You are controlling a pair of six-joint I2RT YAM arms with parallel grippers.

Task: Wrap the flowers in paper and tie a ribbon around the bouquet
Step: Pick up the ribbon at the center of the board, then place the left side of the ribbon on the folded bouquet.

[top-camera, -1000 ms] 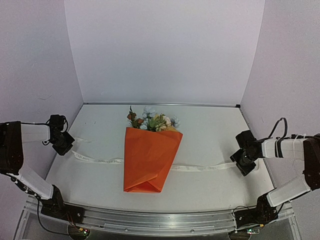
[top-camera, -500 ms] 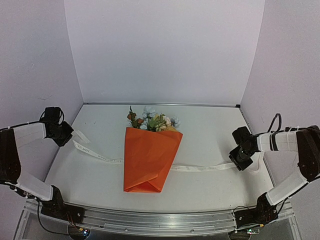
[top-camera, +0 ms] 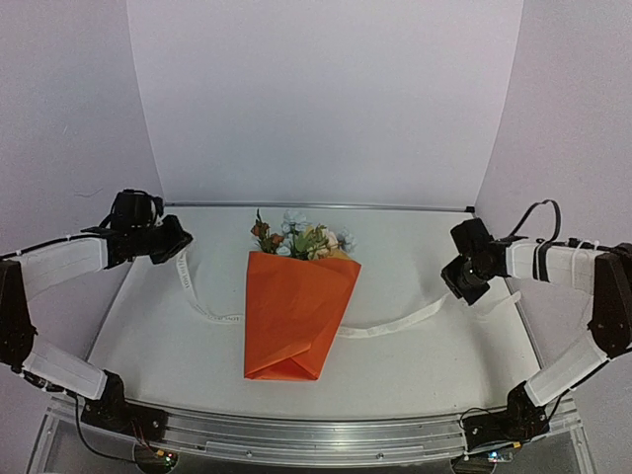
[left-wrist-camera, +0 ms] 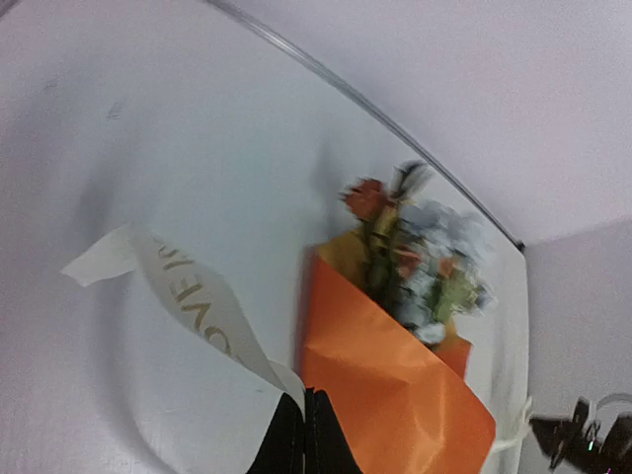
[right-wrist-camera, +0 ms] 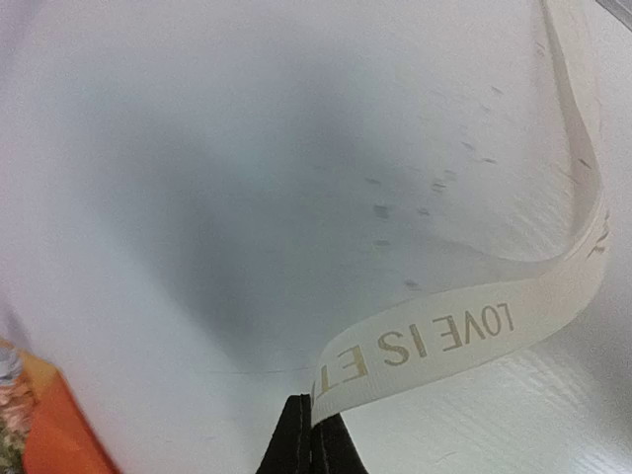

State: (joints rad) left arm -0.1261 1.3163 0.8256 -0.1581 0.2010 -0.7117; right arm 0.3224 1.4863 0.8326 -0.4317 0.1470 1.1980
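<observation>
Cream ribbon (top-camera: 395, 324), one end pinched in each arm's fingers, crossing an orange paper (top-camera: 296, 326) bouquet (top-camera: 299, 296) at mid-tabletop.

The bouquet lies flat on the white tabletop (top-camera: 415, 375), long axis near to far, with the flowers (top-camera: 301, 237) at the far end and the folded point toward the arms. The ribbon runs left to right, square to that axis, and disappears at both side edges of the wrap, apparently underneath it. The left fingers (top-camera: 181, 244) are closed on the left end and the right fingers (top-camera: 459, 286) on the right end; both wrist views show the band clamped at the tips. Each end is raised and well out to its own side, the left one nearer the wrap. Judged next: both ends must travel inward and cross over the paper's top face.
</observation>
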